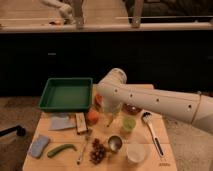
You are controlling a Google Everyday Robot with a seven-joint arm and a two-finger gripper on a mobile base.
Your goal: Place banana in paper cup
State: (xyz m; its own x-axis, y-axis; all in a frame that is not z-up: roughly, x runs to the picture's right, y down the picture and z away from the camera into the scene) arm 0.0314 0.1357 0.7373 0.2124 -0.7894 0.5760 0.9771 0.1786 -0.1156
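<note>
My gripper [110,113] hangs from the white arm over the middle of the wooden table, pointing down, and is shut on the banana [109,120]. The banana shows as a slim pale-yellow piece dangling below the fingers, between the orange fruit and the light-green cup. The paper cup [136,152], white and round, stands upright near the table's front right, well in front of and to the right of the gripper. The arm hides the table behind the gripper.
A green tray [67,93] lies at the back left. An orange [92,116], light-green cup [129,123], dark metal cup [115,143], grapes [98,151], green vegetable [61,149], white spoon [151,129], blue sponge [39,146] and wooden block [80,121] crowd the table.
</note>
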